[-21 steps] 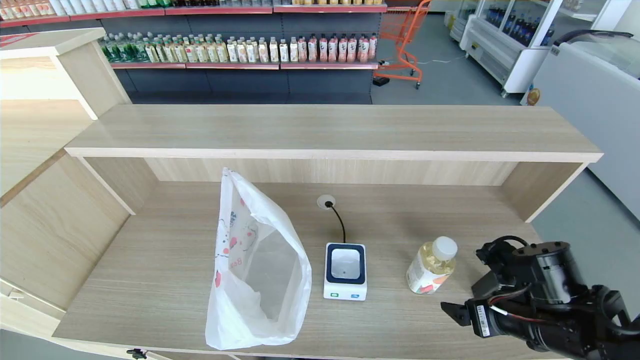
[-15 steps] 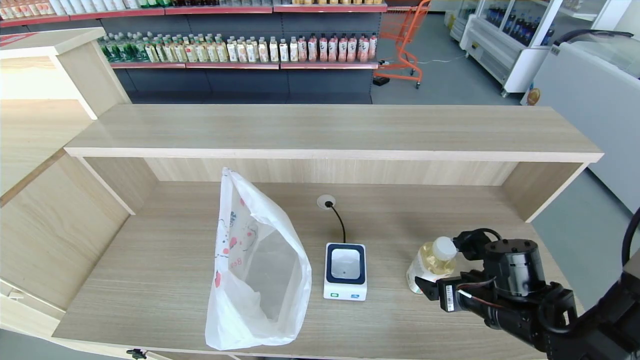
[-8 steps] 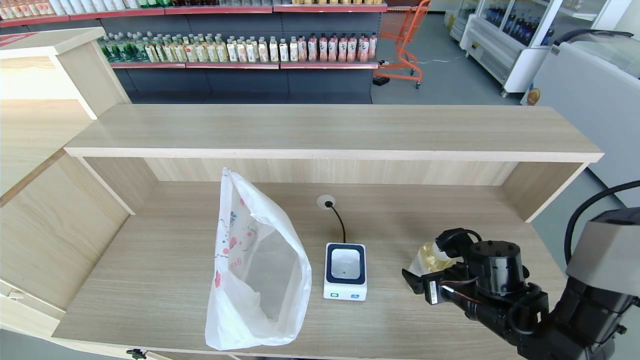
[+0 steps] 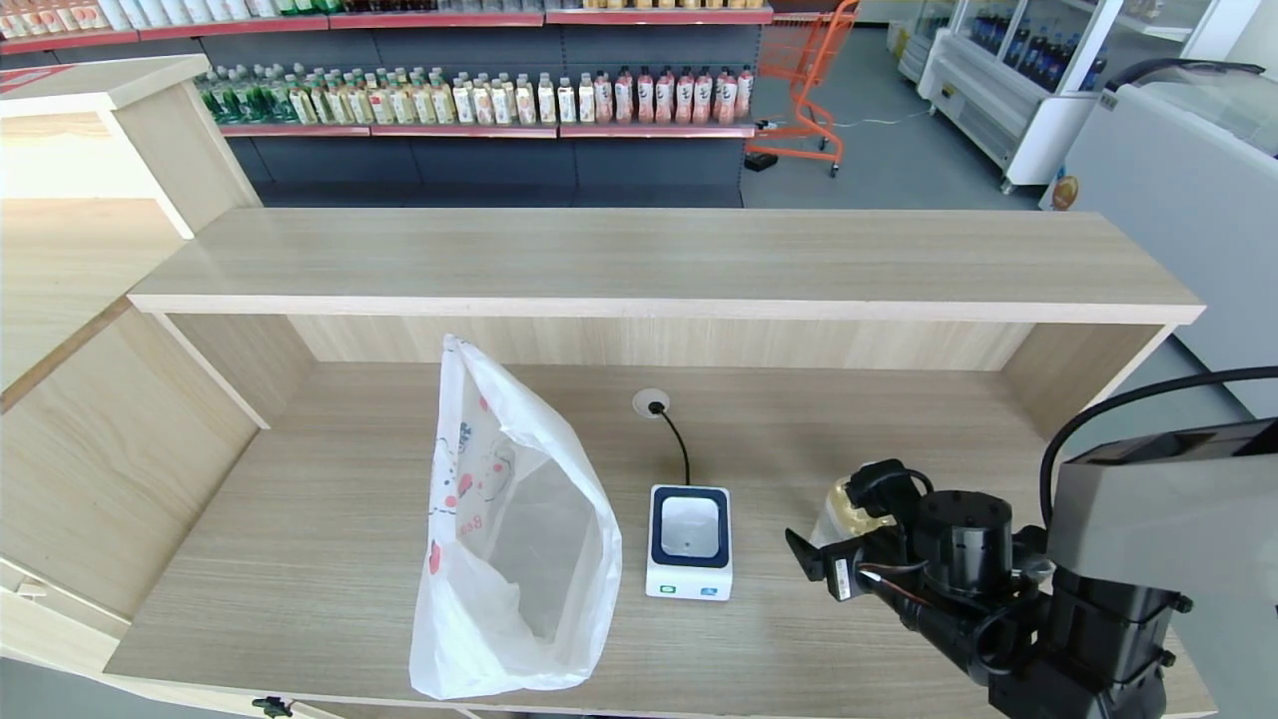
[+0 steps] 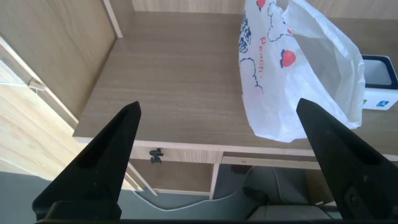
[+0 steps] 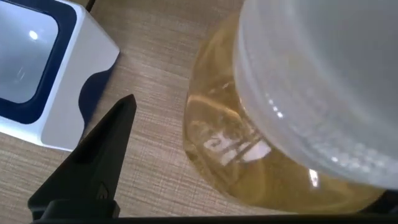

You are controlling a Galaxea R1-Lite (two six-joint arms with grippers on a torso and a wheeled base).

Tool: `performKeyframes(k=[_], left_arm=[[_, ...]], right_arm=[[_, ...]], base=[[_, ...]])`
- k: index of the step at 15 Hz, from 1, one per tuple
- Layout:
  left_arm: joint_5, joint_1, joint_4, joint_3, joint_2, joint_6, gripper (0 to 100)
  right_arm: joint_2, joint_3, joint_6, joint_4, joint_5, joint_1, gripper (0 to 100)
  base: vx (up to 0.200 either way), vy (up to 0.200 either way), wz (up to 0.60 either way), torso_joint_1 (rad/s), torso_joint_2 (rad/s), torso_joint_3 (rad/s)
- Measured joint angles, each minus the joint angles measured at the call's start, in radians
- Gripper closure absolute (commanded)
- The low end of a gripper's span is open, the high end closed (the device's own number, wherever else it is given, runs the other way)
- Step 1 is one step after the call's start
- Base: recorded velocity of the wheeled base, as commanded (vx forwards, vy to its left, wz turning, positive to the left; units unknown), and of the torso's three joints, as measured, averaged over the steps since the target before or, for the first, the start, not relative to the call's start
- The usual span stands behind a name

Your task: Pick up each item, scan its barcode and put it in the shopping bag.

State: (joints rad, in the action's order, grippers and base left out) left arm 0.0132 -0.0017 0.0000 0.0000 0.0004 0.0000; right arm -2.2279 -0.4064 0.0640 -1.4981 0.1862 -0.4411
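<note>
A bottle of yellow liquid with a white cap [image 6: 292, 106] stands on the counter to the right of the scanner [image 4: 689, 539]. In the head view the bottle [image 4: 847, 507] is mostly hidden behind my right gripper [image 4: 837, 531]. That gripper [image 6: 249, 186] is open with the bottle between its fingers, and the one visible finger [image 6: 93, 168] stands a little apart from the bottle. The white shopping bag [image 4: 509, 539] stands open to the left of the scanner. My left gripper [image 5: 217, 168] hangs wide open off the counter's front left, holding nothing.
The scanner's black cable [image 4: 679, 439] runs to a hole in the counter behind it. A raised ledge [image 4: 659, 260] and side walls enclose the desk. Bare counter [image 4: 300, 539] lies left of the bag [image 5: 298, 74].
My right arm has swung in from the front right towards the left, and its open gripper now straddles the bottle. The bottle, bag and scanner have stayed in place.
</note>
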Motion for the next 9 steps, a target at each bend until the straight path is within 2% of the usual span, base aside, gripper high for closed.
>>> performKeyframes(k=[3, 4, 9], left_arm=[[0.000, 0.000, 0.000, 0.000, 0.000, 0.000, 0], [0.000, 0.000, 0.000, 0.000, 0.000, 0.000, 0], [0.000, 0.000, 0.000, 0.000, 0.000, 0.000, 0]], right_arm=[[-0.025, -0.045, 0.000, -0.009, -0.009, 0.000, 0], [-0.029, -0.063, 0.000, -0.016, -0.015, 0.001, 100], [-0.031, -0.105, 0.006, -0.030, -0.039, 0.006, 100]], base=[[0.000, 0.000, 0.00, 0.000, 0.00, 0.000], [0.000, 0.000, 0.00, 0.000, 0.00, 0.000], [0.000, 0.000, 0.00, 0.000, 0.00, 0.000]])
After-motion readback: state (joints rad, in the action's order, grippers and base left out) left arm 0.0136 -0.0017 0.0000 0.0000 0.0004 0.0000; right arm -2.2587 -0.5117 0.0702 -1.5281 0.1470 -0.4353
